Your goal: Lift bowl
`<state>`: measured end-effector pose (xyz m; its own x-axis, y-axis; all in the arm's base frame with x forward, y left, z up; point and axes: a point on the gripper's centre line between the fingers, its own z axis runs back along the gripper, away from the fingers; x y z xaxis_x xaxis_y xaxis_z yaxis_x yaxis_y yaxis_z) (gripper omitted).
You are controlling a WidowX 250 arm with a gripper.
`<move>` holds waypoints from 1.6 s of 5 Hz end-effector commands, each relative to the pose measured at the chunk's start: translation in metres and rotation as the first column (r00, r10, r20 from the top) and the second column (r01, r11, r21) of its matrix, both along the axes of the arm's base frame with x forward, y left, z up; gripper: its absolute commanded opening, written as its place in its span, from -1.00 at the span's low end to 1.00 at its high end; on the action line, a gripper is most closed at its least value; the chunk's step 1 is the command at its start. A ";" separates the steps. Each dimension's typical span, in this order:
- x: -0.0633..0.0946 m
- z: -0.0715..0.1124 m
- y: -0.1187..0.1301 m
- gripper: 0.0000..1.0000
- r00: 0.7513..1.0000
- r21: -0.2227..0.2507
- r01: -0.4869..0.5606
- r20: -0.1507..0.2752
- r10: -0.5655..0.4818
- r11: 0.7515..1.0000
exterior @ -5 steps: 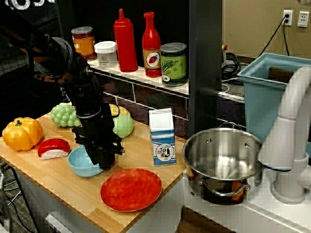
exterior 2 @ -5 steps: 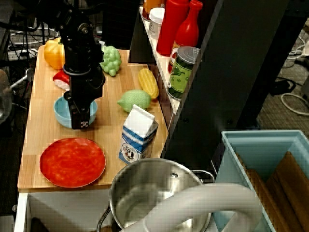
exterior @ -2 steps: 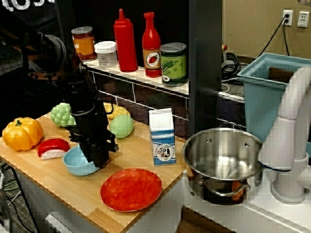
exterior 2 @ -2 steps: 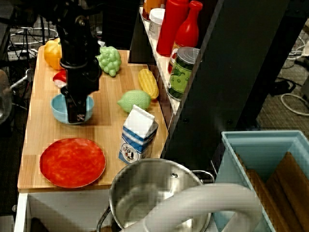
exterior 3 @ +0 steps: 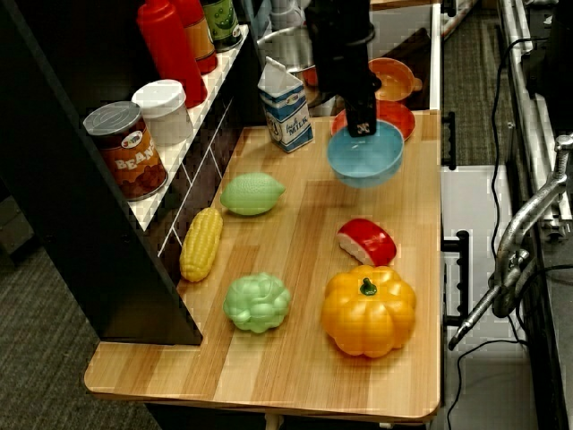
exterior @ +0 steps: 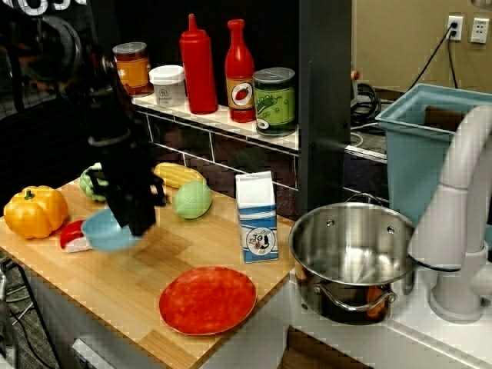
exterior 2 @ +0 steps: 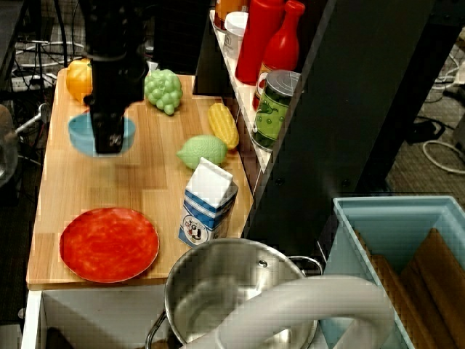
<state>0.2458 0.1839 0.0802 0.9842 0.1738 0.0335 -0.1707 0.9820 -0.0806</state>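
The fingers are clamped on the rim of the bowl, one inside and one outside by the look of it, and the bowl hangs clear of the counter, tilted a little, with a faint shadow on the wood under it. Taking the milk carton as the landmark: the steel pot stands past the counter's end beyond it, the orange pumpkin lies far down the counter from it, the red plate sits beside it toward the front edge, and the bowl hangs out over the boards between plate and pumpkin, with the lime close by the carton on the shelf side. The bowl looks light, stiff and glossy, so a pinch on one side of the rim is apt to let it swing or slip; a firm, deep hold on the rim and a slow, level rise would suit it best.
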 end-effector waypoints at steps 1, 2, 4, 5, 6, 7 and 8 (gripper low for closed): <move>0.004 0.063 0.022 -1.00 0.998 -0.017 -0.035 0.056 0.036 0.999; 0.010 0.083 0.023 -1.00 0.997 -0.050 -0.045 0.062 0.048 0.998; 0.012 0.113 0.012 -1.00 0.998 -0.075 -0.027 0.061 0.032 0.997; 0.011 0.126 0.007 -1.00 0.998 -0.086 -0.017 0.062 0.022 0.996; 0.010 0.137 0.002 -1.00 0.998 -0.093 -0.005 0.061 0.011 0.996; 0.009 0.140 0.002 -1.00 0.998 -0.096 -0.007 0.059 0.012 0.995; 0.011 0.139 0.003 -1.00 0.998 -0.096 -0.013 0.052 0.018 0.995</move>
<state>0.2566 0.1852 0.1995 0.9799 0.1993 0.0083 -0.1925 0.9557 -0.2226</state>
